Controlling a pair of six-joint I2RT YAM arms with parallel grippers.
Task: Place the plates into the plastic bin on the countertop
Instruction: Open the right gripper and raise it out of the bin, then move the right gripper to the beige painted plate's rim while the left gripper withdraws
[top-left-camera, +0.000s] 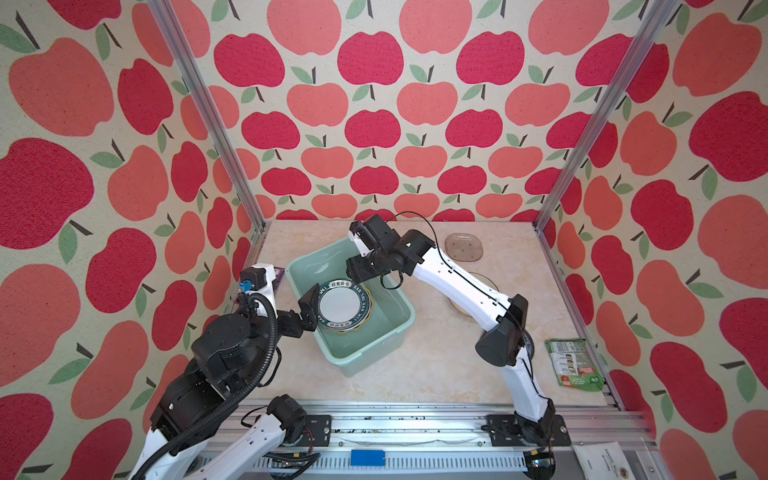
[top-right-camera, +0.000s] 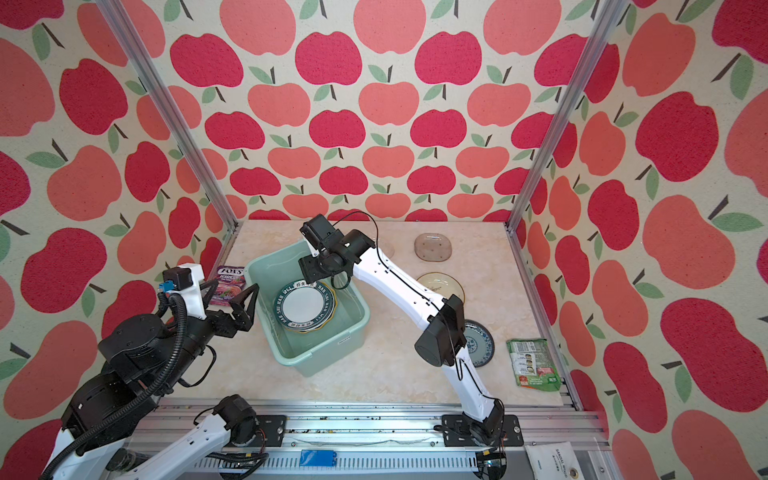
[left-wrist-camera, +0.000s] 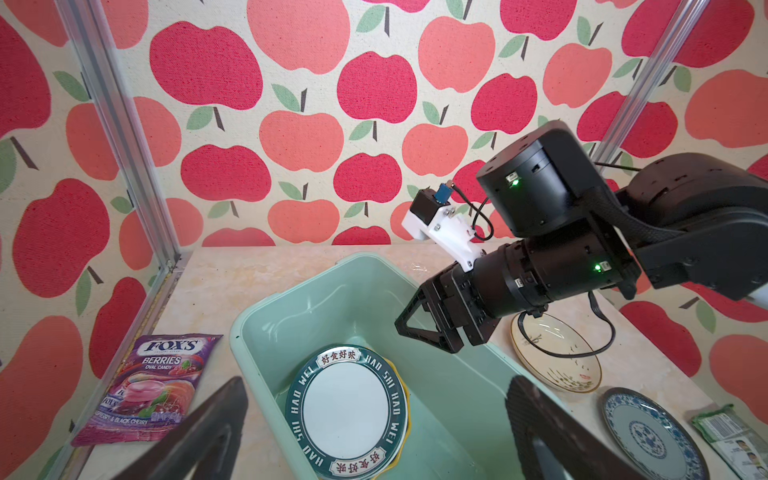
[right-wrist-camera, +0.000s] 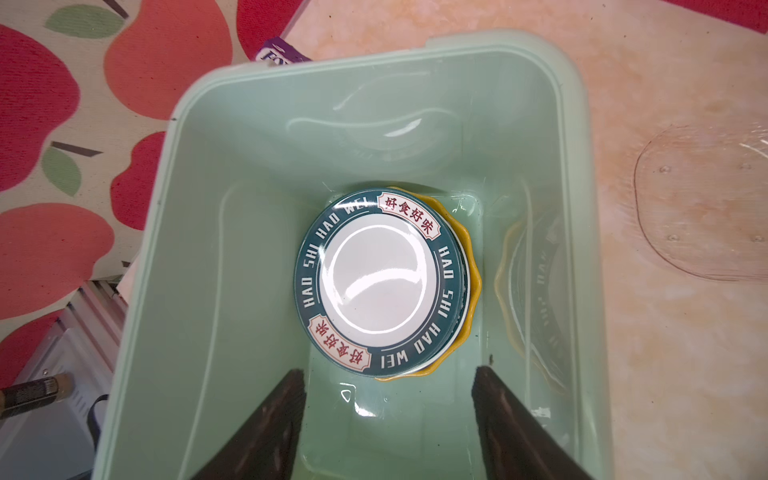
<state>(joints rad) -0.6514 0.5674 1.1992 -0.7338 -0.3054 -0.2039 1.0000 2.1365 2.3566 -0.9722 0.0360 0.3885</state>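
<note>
Plates (top-left-camera: 338, 306): white lettered-rim plate (left-wrist-camera: 347, 411) topping a yellow plate (right-wrist-camera: 473, 282), stacked inside the mint-green plastic bin (top-left-camera: 365, 359) on the worktop (top-left-camera: 415, 374); cream plate (left-wrist-camera: 557, 365), blue-patterned plate (left-wrist-camera: 648, 436) at the bin's 3 o'clock, glass plate (top-left-camera: 464, 247) at 1 o'clock. Left gripper (top-right-camera: 235, 293): released, empty, at the bin's 9 o'clock rim. Right gripper (right-wrist-camera: 389, 374): released, empty, above its 12 o'clock end

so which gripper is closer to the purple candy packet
left. the left gripper is right beside the purple candy packet, at the plastic bin's left rim; the right gripper hangs over the bin's far end
</note>
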